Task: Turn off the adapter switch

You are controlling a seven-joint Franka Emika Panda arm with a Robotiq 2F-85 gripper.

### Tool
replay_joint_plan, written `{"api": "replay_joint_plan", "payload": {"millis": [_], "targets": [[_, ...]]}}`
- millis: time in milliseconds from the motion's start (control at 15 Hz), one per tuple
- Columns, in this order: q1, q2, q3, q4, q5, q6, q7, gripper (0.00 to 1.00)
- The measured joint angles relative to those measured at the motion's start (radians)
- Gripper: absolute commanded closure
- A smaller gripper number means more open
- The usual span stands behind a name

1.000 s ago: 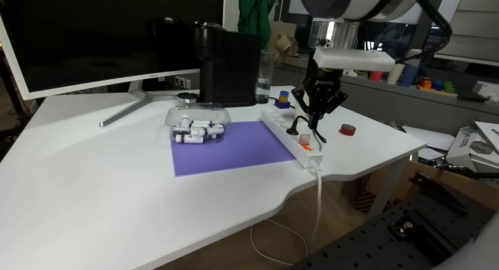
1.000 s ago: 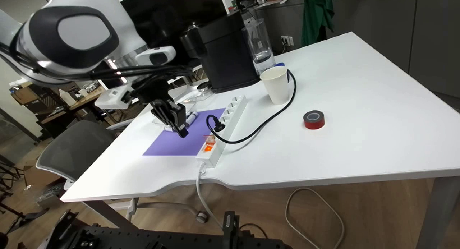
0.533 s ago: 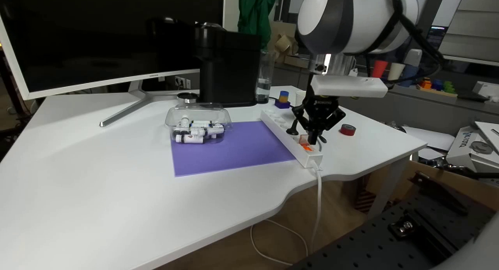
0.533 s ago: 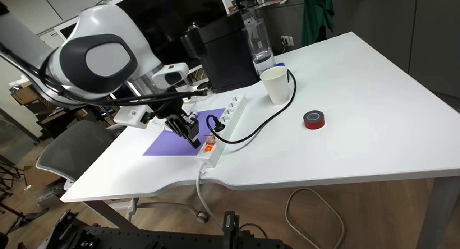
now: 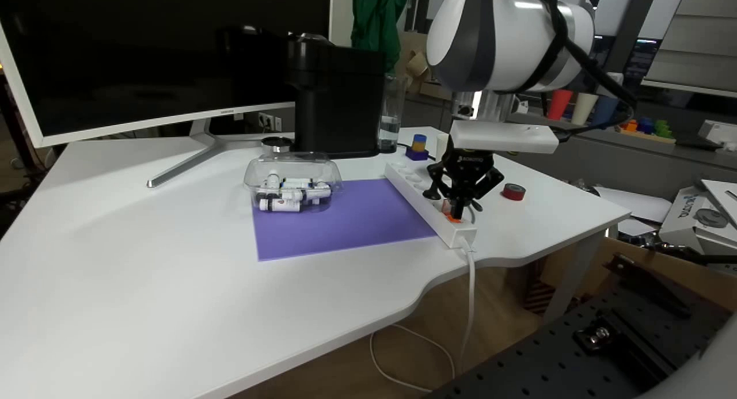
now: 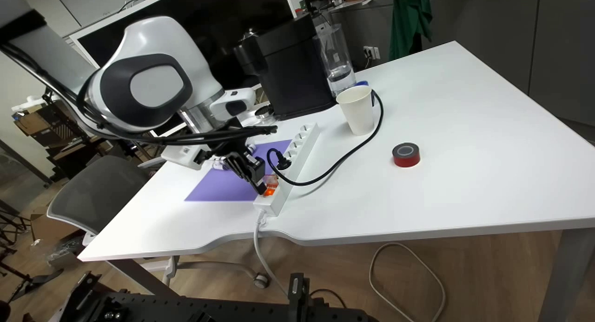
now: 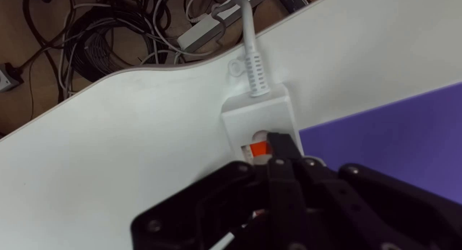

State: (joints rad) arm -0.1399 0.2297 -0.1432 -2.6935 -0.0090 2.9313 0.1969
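In an exterior view your tilted gripper [image 6: 261,191] has tip just beside switch [image 6: 270,192] on adapter [image 6: 300,160], contact unclr; blk plug [image 6: 283,163] nr gripper, cup [image 6: 358,115] & tape roll [image 6: 406,156] well apart from it.

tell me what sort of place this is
Probably an office or robotics lab workspace: a large monitor stands on a white desk, with a grey chair beside it and a robot arm reaching over it.

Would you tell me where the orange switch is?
In the wrist view, the orange switch sits near the end of the white power strip where the white cable enters, immediately left of the shut hand.
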Motion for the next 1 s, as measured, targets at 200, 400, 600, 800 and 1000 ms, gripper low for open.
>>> {"api": "replay_joint_plan", "payload": {"millis": [200,400,600,800,1000], "targets": [[0.004,0.016,0.0,0.021,0.02,-0.001,-0.003,1.0],[0.004,0.037,0.0,0.039,0.034,-0.002,-0.008,1.0],[0.005,0.057,0.002,0.052,0.044,-0.004,-0.011,1.0],[0.008,0.063,0.001,0.057,0.048,-0.007,-0.016,1.0],[0.016,0.065,-0.006,0.062,0.048,-0.018,-0.019,1.0]]}}
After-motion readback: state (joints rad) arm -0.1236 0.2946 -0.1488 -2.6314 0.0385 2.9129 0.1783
